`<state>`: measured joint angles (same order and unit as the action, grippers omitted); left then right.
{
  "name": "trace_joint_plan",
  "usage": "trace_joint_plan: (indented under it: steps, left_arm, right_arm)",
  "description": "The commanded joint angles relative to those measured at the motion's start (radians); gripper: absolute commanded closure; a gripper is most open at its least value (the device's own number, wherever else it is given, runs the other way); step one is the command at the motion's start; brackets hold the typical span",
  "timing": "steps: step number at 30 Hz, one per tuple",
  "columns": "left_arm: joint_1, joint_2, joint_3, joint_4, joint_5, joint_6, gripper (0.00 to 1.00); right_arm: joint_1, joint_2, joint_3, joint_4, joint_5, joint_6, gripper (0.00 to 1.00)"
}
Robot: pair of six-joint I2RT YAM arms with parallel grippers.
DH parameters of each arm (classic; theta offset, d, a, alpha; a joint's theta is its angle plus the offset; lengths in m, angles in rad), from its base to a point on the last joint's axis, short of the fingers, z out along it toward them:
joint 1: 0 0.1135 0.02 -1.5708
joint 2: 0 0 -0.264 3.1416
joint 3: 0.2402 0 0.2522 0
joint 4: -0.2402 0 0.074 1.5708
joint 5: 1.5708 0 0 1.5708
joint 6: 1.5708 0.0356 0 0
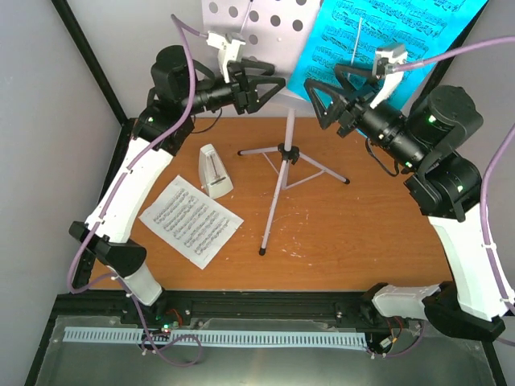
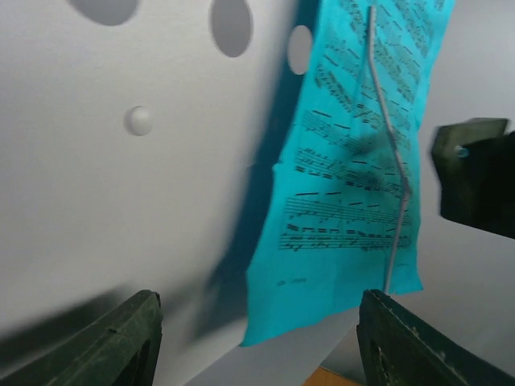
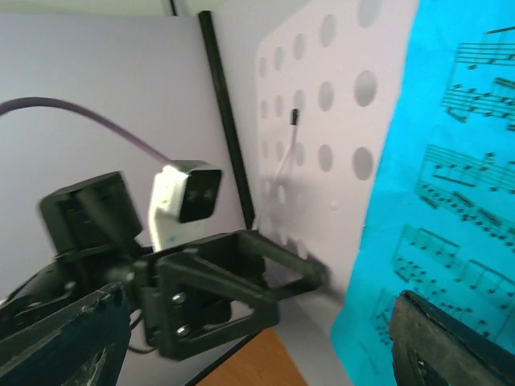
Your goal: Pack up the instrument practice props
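Both my claws are up high, close to the tray of the music stand. My left claw is open and holds nothing. My right claw is open too, and it is also holding nothing.

I think the blue page is the thing to take next. It leans on the right part of the tray, high above the surface. Its long side runs up and down the tray, and its bottom edge hangs a little past the tray's lip. A thin wire lies down over the page and seems to pin it there.

The page is right in front of my right claw, just past the tips. Its bottom corner is nearest to that claw. From my left claw the page is a little to the right. Straight ahead of my left claw are the bare tray with its round holes and the lower part of the page. So my right claw is the nearer one for the page. My left claw is better placed to steady the tray. The two claws face each other and are close together, so I think they must be careful not to bump.

Now I count. There is one music stand, on three legs on the surface. There is one little white metronome, on the left side of the surface. There are two pages. One is the blue one, up on the tray. One is a white page, lying flat just beside the metronome.
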<state>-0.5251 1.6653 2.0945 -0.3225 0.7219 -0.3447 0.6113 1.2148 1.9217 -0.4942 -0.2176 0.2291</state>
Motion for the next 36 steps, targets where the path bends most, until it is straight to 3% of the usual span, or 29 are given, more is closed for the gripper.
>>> trace_joint_plan:
  steps: [1, 13, 26, 36]
  left_arm:
    - [-0.040, 0.003, 0.061, -0.002, -0.004, -0.019, 0.33]
    - [-0.070, 0.021, 0.063, -0.025, -0.013, -0.013, 0.37]
    - [-0.102, 0.038, 0.066, -0.048, -0.056, -0.009, 0.42]
    - [-0.116, 0.069, 0.070, -0.003, 0.002, -0.034, 0.50]
  right_arm:
    - [0.005, 0.038, 0.110, -0.107, 0.131, -0.008, 0.14]
    - [-0.004, 0.078, 0.224, -0.203, 0.333, -0.075, 0.20]
    - [-0.140, 0.124, 0.226, -0.212, 0.150, -0.014, 0.25]
    - [-0.144, 0.120, 0.164, -0.148, 0.117, 0.005, 0.39]
